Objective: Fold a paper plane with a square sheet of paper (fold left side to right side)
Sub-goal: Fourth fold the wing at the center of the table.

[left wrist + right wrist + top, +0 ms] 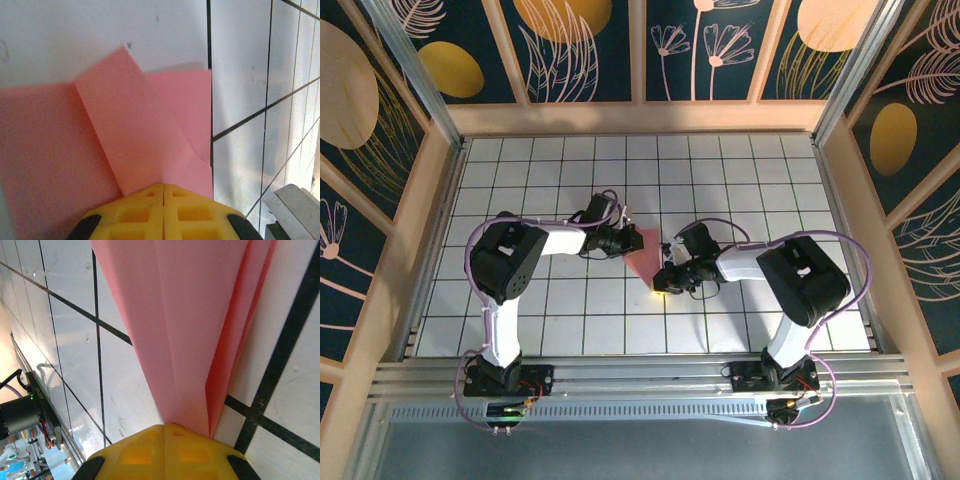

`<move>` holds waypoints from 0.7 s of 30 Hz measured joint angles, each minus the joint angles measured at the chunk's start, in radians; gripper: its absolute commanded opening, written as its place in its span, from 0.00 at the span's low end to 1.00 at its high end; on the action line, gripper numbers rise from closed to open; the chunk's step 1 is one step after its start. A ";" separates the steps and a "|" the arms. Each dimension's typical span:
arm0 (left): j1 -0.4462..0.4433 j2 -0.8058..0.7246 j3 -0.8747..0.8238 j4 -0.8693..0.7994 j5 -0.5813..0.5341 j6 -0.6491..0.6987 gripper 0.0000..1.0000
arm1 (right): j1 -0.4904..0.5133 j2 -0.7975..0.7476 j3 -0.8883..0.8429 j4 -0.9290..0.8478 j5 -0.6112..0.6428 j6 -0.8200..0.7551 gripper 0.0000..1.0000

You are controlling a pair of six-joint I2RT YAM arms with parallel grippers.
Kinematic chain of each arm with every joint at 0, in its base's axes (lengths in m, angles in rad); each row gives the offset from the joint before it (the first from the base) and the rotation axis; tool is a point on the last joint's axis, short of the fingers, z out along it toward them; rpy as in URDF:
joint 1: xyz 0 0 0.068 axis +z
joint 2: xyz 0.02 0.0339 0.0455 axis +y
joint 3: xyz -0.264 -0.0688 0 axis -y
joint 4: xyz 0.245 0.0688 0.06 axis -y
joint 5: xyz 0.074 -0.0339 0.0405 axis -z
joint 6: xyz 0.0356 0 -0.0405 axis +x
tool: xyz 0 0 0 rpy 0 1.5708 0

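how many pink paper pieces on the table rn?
1. The pink paper, folded, lies mid-table between the left gripper and the right gripper. Its layers overlap, so another sheet underneath could be hidden.

The left arm [505, 258] and the right arm [805, 277] are bending at the elbow and reaching inward toward each other. The left hand [625, 241] is moving with its jaws just starting to open, and the right hand [663, 281] is sitting with its jaws pressed together.

I'm working in a robotics lab cell: a white table [610, 325] ruled in a black grid, boxed in by wooden-framed wall panels [585, 45] printed with leaves and flowers, with an aluminium rail [640, 378] carrying the left arm base [507, 378] and right arm base [772, 377].
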 measured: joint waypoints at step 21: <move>0.084 0.065 0.127 -0.062 -0.053 0.100 0.10 | 0.001 0.006 0.008 -0.003 -0.003 0.000 0.00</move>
